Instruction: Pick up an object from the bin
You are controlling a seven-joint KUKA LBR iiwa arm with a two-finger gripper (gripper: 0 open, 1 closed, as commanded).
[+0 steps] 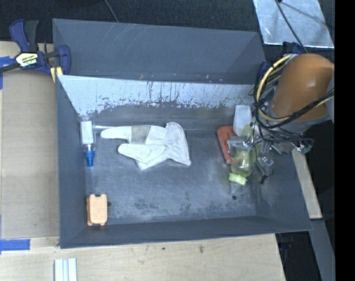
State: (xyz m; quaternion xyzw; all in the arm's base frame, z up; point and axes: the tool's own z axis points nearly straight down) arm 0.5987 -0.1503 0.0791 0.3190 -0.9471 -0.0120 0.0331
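Observation:
My gripper [258,150] is low in the bin's right end, close to the right wall. Directly under and beside it lies a small clear bottle with a yellow-green bottom [241,165], partly hidden by the gripper. A flat red-orange piece [225,140] lies just left of it, touching or overlapping the bottle's upper part. A small white block [242,118] stands behind them against the back slope. Whether the bottle is gripped I cannot tell.
A crumpled white glove [156,144] lies in the middle of the bin. A clear tube with a blue tip [87,140] rests along the left wall, and an orange block [97,209] sits in the front left corner. The arm with its orange dome and cables crosses the right rim.

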